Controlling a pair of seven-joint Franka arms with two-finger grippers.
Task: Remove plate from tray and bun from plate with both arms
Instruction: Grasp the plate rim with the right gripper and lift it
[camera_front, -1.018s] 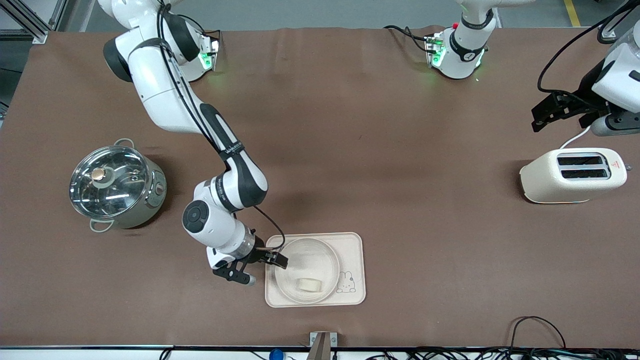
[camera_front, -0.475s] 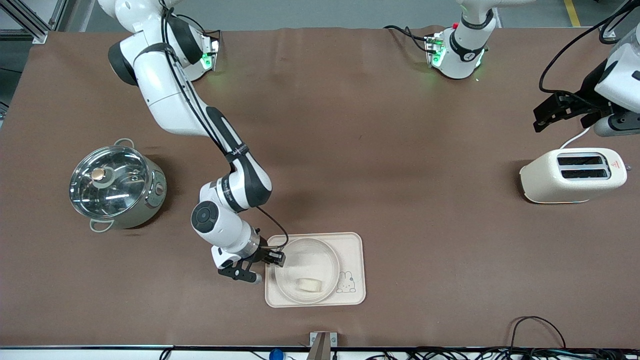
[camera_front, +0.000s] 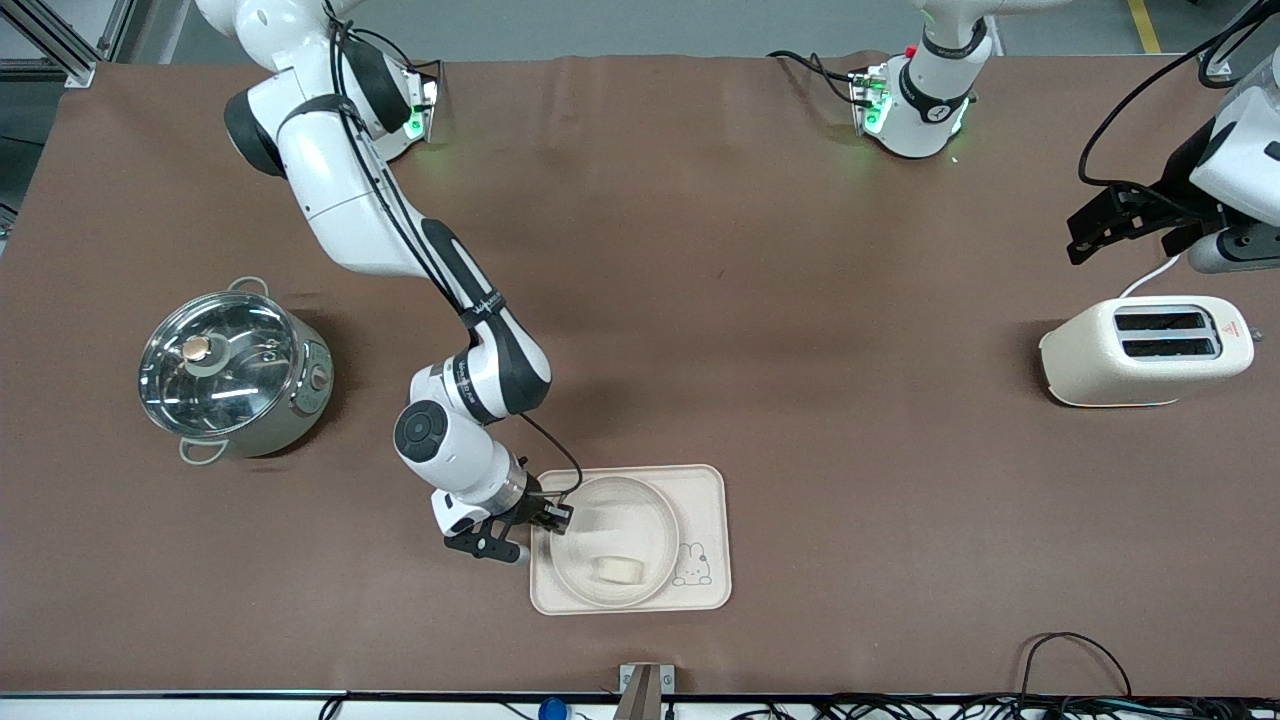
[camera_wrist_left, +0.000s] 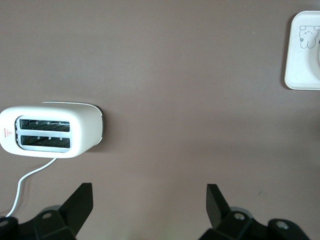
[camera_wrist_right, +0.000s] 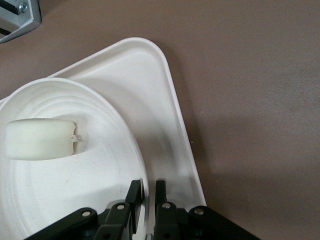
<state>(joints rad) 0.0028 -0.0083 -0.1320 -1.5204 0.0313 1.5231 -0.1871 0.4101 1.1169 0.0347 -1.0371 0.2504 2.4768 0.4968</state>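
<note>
Front view: right pincer (camera_front: 548, 521) closing on plate (camera_front: 640, 510) rim; bun (camera_front: 620, 570) lengthwise along table.

The right gripper (camera_front: 549, 519) has come down to the plate (camera_front: 612, 541) rim — elbow swinging inward (slightly).

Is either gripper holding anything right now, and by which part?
The right gripper doesn't hold the plate yet but is closing on its rim, at the edge toward the right arm's end. The left gripper, over bare table, holds nothing.
</note>
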